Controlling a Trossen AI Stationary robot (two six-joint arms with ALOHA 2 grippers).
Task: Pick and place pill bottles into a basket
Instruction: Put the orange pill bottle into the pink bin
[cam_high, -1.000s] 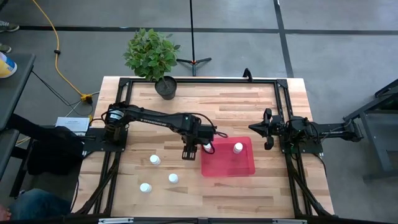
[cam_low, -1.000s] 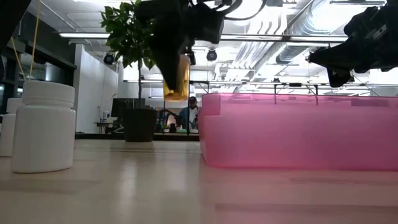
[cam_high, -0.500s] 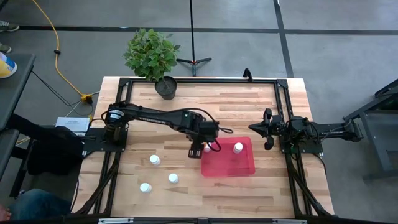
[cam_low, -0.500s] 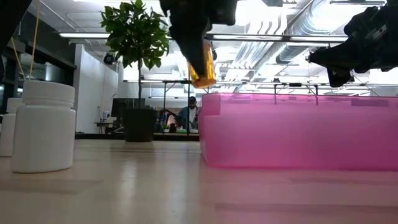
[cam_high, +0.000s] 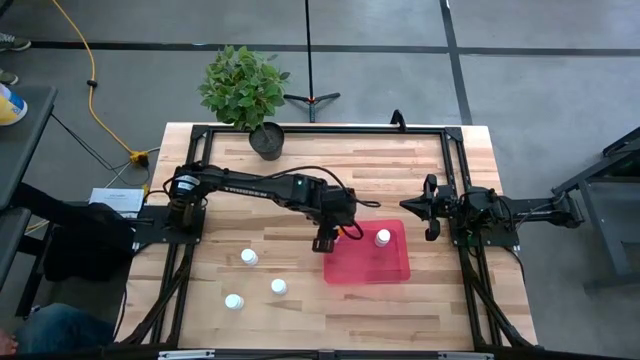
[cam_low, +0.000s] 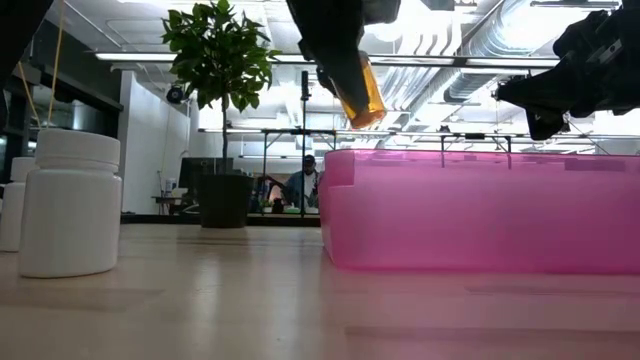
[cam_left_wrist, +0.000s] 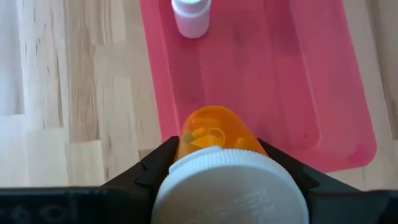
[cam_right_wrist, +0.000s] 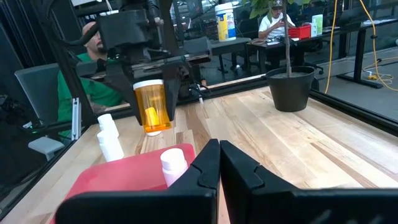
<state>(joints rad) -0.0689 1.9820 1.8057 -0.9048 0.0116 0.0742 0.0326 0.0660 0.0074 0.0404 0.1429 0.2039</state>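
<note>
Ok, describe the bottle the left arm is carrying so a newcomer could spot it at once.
Find the red tray in the middle of the wooden table. Above its left edge hangs the left gripper, shut on an amber bottle with a white cap. It is the only see-through orange bottle; the one standing in the tray and the three on the table are plain white.

no readable text, labels or signs
</note>
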